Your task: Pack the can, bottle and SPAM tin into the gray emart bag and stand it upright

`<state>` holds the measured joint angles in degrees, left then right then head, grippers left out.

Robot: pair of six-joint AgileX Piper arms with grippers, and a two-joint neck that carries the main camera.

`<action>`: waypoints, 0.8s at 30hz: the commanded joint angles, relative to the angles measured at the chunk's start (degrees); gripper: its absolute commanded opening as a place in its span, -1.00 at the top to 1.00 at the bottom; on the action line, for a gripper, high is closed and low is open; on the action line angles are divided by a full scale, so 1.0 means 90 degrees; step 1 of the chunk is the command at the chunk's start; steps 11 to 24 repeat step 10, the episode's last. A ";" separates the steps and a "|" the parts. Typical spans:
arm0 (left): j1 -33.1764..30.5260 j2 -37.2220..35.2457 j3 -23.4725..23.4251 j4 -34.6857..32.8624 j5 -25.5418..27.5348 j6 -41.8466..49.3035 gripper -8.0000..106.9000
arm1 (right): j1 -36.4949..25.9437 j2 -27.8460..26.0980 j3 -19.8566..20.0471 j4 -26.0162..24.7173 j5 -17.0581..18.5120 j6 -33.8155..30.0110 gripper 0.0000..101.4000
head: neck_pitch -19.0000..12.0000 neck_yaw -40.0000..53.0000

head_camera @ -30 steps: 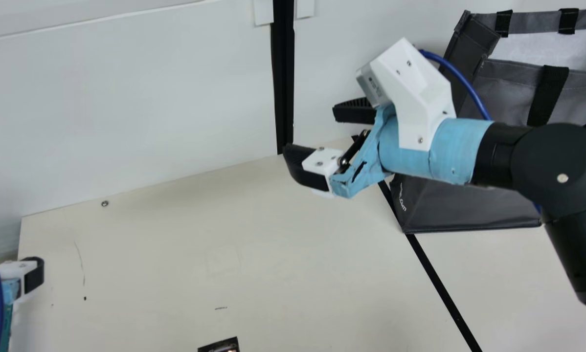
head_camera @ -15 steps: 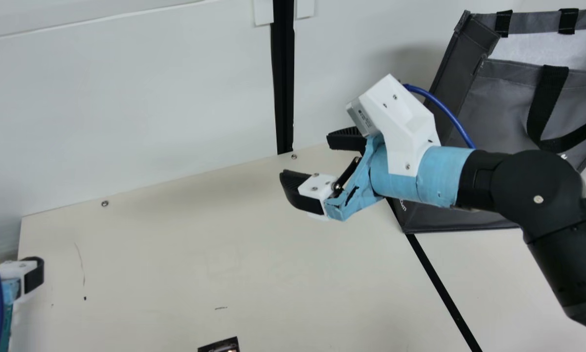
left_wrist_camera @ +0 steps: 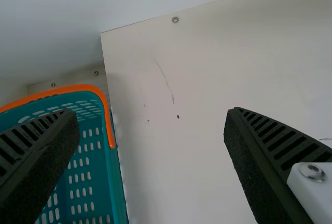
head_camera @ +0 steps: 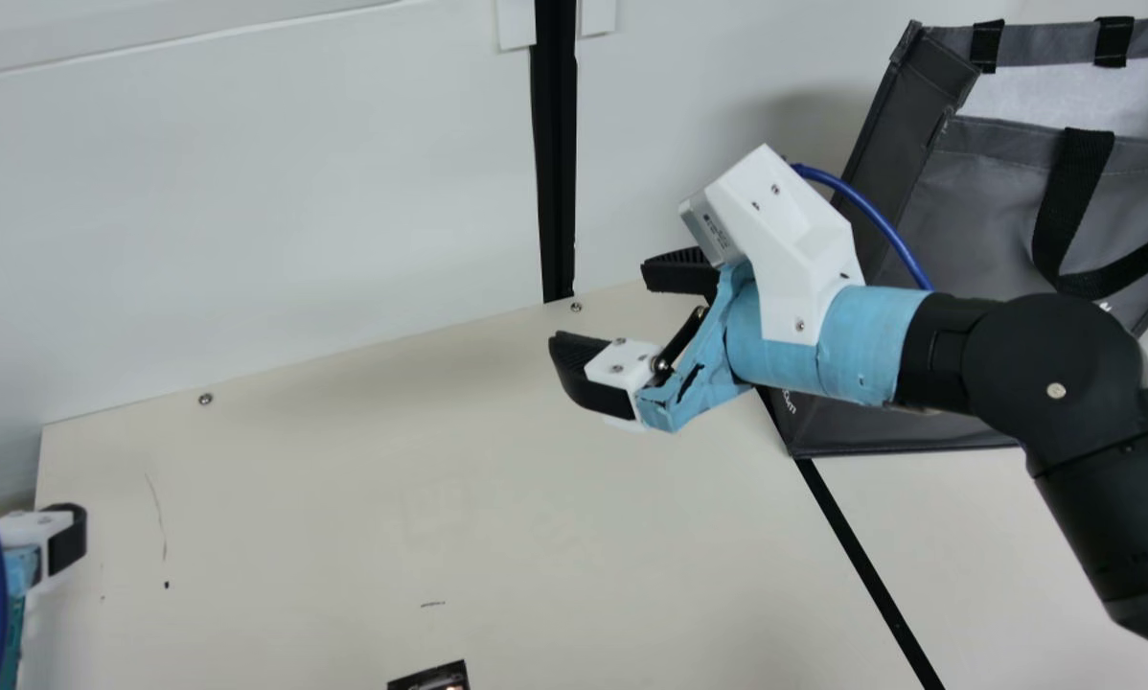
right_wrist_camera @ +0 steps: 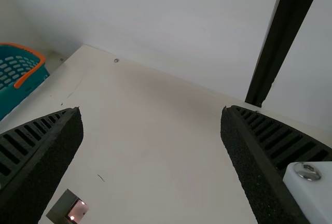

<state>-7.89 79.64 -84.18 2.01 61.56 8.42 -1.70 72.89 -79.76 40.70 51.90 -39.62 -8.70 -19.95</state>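
Left of the gray emart bag (head_camera: 967,220), your right gripper (head_camera: 598,307) hangs above the cream table (head_camera: 392,479), its jaws spread and nothing between them. Compared with one second ago, it has shifted down the main view, uncovering more of the bag's black handle strap (head_camera: 1072,192); over the last half second it has barely moved. The bag has held its place, seemingly on its base, with the mouth open and the pale lining (head_camera: 1063,96) exposed. Far to the left of the bag, your left gripper (left_wrist_camera: 150,112) is likewise spread and empty, unchanged in the main view, beside the teal basket with the orange rim (left_wrist_camera: 78,88). Nearer you than the bag, and well to its left, lies a dark, glossy, square-cornered object (right_wrist_camera: 67,208), whose identity you cannot settle. For the task, the shift suggests a pause with the right arm free, either after a release or ahead of a fresh pick. You cannot tell whether the can, bottle and SPAM tin are inside; the upright stance appears met, so confirm the contents before calling the packing done, and keep the forearm from dragging the strap.
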 commanded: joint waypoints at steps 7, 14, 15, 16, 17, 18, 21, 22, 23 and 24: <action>0.0000 0.0000 0.0000 0.0000 0.0000 0.0000 -0.71 | 0.0000 0.0000 0.0000 0.0000 0.0000 0.0000 -0.87 | -0.0144 -0.0005; 0.0000 0.0000 0.0000 0.0000 0.0000 0.0000 -0.71 | 0.0000 0.0000 0.0000 0.0000 0.0000 0.0000 -0.87 | -0.0144 -0.0005; 0.0000 0.0000 0.0000 0.0000 0.0000 0.0000 -0.71 | 0.0000 0.0000 0.0000 0.0000 0.0000 0.0000 -0.87 | -0.0144 -0.0005; 0.0000 0.0000 0.0000 0.0000 0.0000 0.0000 -0.71 | 0.0000 0.0000 0.0000 0.0000 0.0000 0.0000 -0.87 | -0.0144 -0.0005; 0.0000 0.0000 0.0000 0.0000 0.0000 0.0000 -0.71 | 0.0000 0.0000 0.0000 0.0000 0.0000 0.0000 -0.87 | -0.0144 -0.0005; 0.0000 0.0000 0.0000 0.0000 0.0000 0.0000 -0.71 | 0.0000 0.0000 0.0000 0.0000 0.0000 0.0000 -0.87 | -0.0144 -0.0005; 0.0000 0.0000 0.0000 0.0000 0.0000 0.0000 -0.71 | 0.0000 0.0000 0.0000 0.0000 0.0000 0.0000 -0.87 | -0.0144 -0.0005; 0.0000 0.0000 0.0000 0.0000 0.0000 0.0000 -0.71 | 0.0000 0.0000 0.0000 0.0000 0.0000 0.0000 -0.87 | -0.0144 -0.0005; 0.0000 0.0000 0.0000 0.0000 0.0000 0.0000 -0.71 | 0.0000 0.0000 0.0000 0.0000 0.0000 0.0000 -0.87 | -0.0144 -0.0005; 0.0000 0.0000 0.0000 0.0000 0.0000 0.0000 -0.71 | 0.0000 0.0000 0.0000 0.0000 0.0000 0.0000 -0.87 | -0.0144 -0.0005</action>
